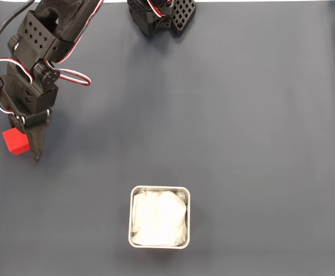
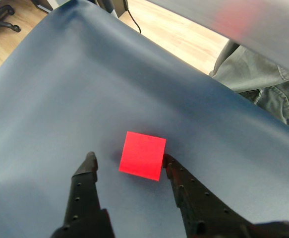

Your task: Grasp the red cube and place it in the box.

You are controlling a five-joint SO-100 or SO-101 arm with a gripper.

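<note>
Wrist view: black two-finger gripper (image 2: 128, 157) spread wide around the small matte red cube (image 2: 143, 155), likely light, rigid; pinch opposite flat faces.

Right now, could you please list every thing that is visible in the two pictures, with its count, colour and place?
red cube: one, bright red, on the cloth at the left edge of the fixed view, between the open tool fingers in the wrist view.
box: one, white with a pale rim and wrinkly white lining, low centre of the fixed view.
cloth: one, dark blue-grey, covering the table.
wooden floor: light brown, beyond the cloth in the wrist view.
grey-green fabric: one piece, right edge of the wrist view; I cannot tell what it is.
arm: one, black with red and white wires, upper left of the fixed view.
tool: one, black, open, the right finger at the cube's edge.
</note>
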